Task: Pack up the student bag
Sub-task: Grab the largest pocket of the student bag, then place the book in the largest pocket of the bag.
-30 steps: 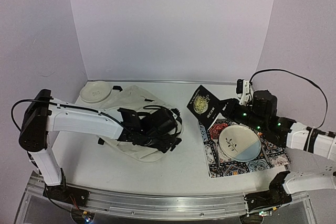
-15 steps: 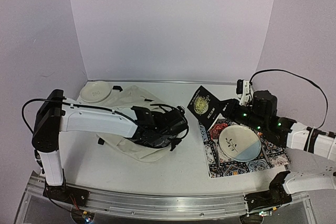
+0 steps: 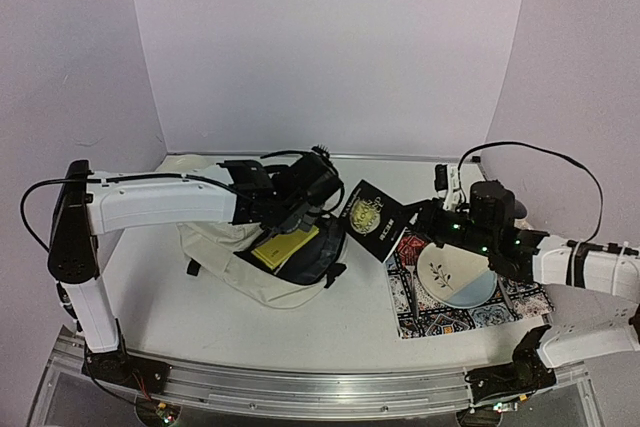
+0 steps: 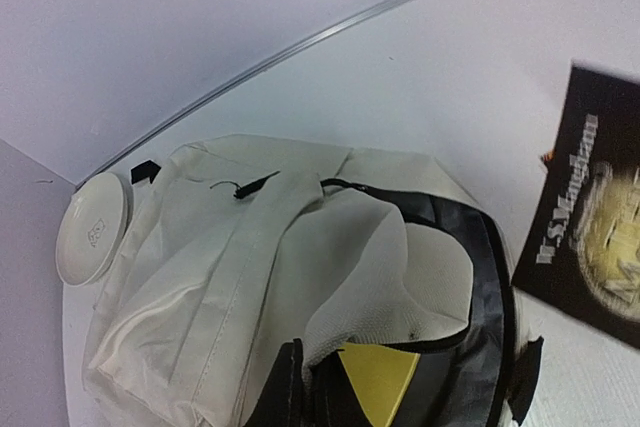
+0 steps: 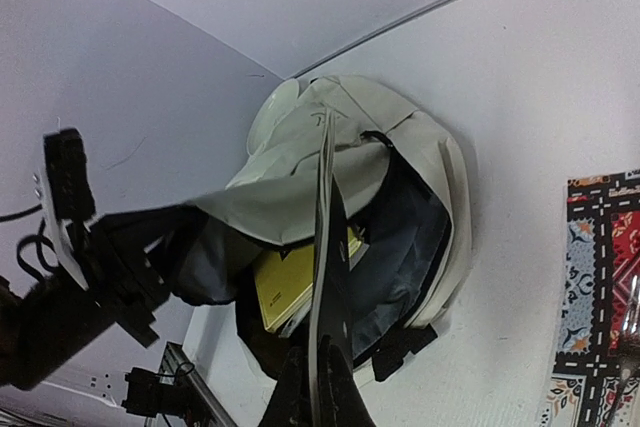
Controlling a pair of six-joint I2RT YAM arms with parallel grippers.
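The student bag (image 3: 225, 252), a cream backpack with dark lining, lies left of centre on the table. My left gripper (image 3: 303, 209) is shut on the bag's upper flap (image 4: 370, 267) and holds it raised, so the mouth gapes. A yellow book (image 3: 283, 248) lies inside, and its corner (image 4: 385, 379) shows under the flap in the left wrist view. My right gripper (image 3: 407, 224) is shut on a black book with a gold emblem (image 3: 368, 217), tilted in the air just right of the opening. In the right wrist view this black book (image 5: 330, 267) stands edge-on above my right gripper (image 5: 318, 392), in front of the bag (image 5: 445, 207).
A patterned cloth mat (image 3: 500, 309) at the right carries a white and blue plate (image 3: 455, 277). A white plate (image 4: 95, 237) sits behind the bag near the back wall. Black strap ends (image 3: 192, 268) stick out at the bag's near side.
My left gripper has shut on the bag's flap and lifted it back, opening the bag and baring the yellow book. The right arm has carried the black book left toward the opening.
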